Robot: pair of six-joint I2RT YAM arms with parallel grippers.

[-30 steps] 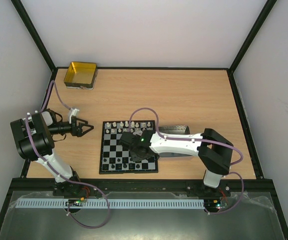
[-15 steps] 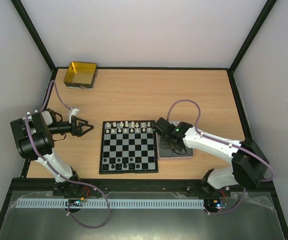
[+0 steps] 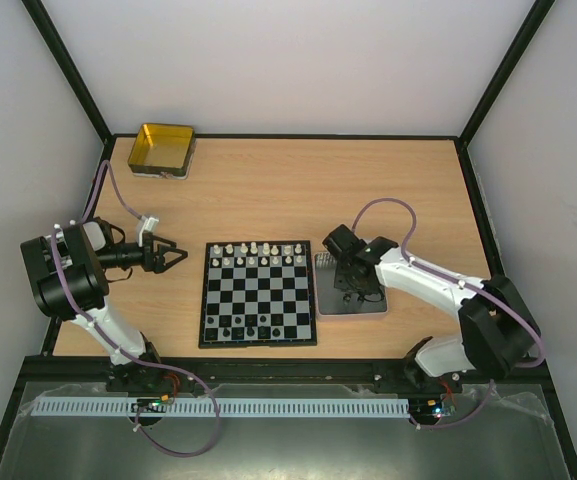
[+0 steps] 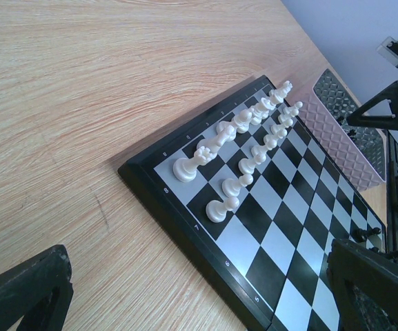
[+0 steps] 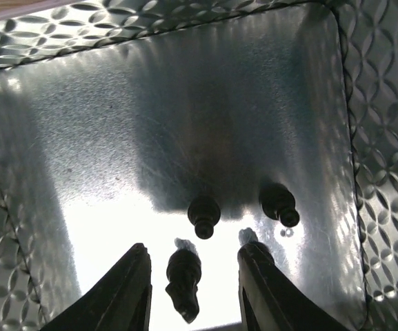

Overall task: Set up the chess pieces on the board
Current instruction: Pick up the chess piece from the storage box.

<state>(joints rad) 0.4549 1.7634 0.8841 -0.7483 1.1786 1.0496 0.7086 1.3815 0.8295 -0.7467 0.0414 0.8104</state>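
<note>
Right gripper (image 5: 192, 252) is down inside the silver tray (image 5: 26, 158), which sits on the bench (image 3: 268, 190) just beside the right edge of the board (image 3: 258, 295). Its jaws are apart, not clamped. One black piece (image 5: 183, 277) sits in the gap between them with bare metal showing on both sides, so I call it not gripped yet. That piece's long axis looks to run along the fingers, not across the gap, so closing should catch it on its narrow sides. Whether it stands or lies flat I cannot tell. A second piece (image 5: 204, 215) and a third piece (image 5: 279, 205), both black, sit just beyond the fingertips, apart from each other. Left gripper (image 3: 171, 256) hangs with jaws wide apart off the board's left side, holding nothing and well apart from the tray, so the right arm is clearly the nearer one. White pieces (image 4: 247, 148) fill the two far rows, and about a dozen black pieces on the board (image 3: 238, 323) stand on the near side. My read: pick step, black ranks mostly filled.
</note>
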